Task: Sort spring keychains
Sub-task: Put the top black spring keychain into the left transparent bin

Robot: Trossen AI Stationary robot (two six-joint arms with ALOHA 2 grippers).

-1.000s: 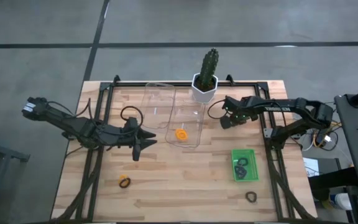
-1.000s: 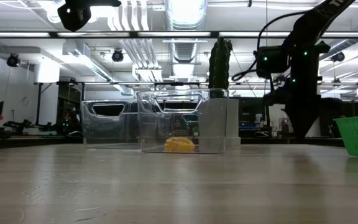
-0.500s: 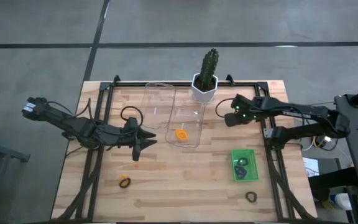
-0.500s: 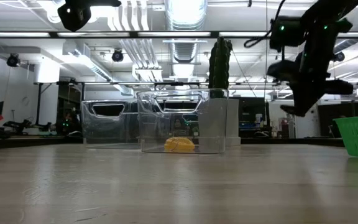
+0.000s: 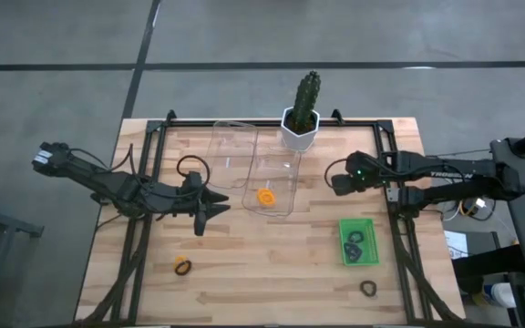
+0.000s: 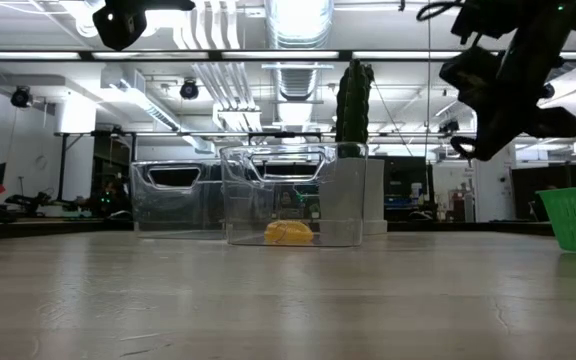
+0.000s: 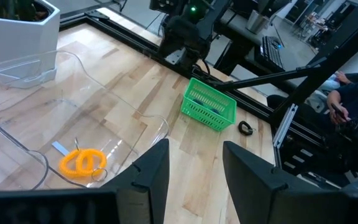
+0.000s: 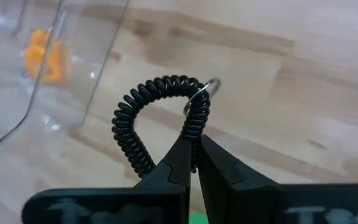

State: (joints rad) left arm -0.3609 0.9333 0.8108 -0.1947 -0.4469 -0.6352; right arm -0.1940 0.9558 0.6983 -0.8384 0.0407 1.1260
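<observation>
Wooden surface (image 5: 272,264): orange keychain (image 5: 263,196) binned, black ones in the green basket (image 5: 358,240) — two lie loose. Right pincer (image 8: 191,163) grips a black keychain (image 8: 160,115); left pincer (image 7: 194,165) waits partly open at nine o'clock.

Wooden table (image 5: 244,273), 2 clear bins (image 5: 233,155), green basket (image 5: 358,241), potted cactus (image 5: 302,114), loose keychains (image 5: 182,266)

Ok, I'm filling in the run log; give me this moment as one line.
right pincer: shut on black keychain, raised near green basket | left pincer: open, empty, waiting beside clear bin
</observation>
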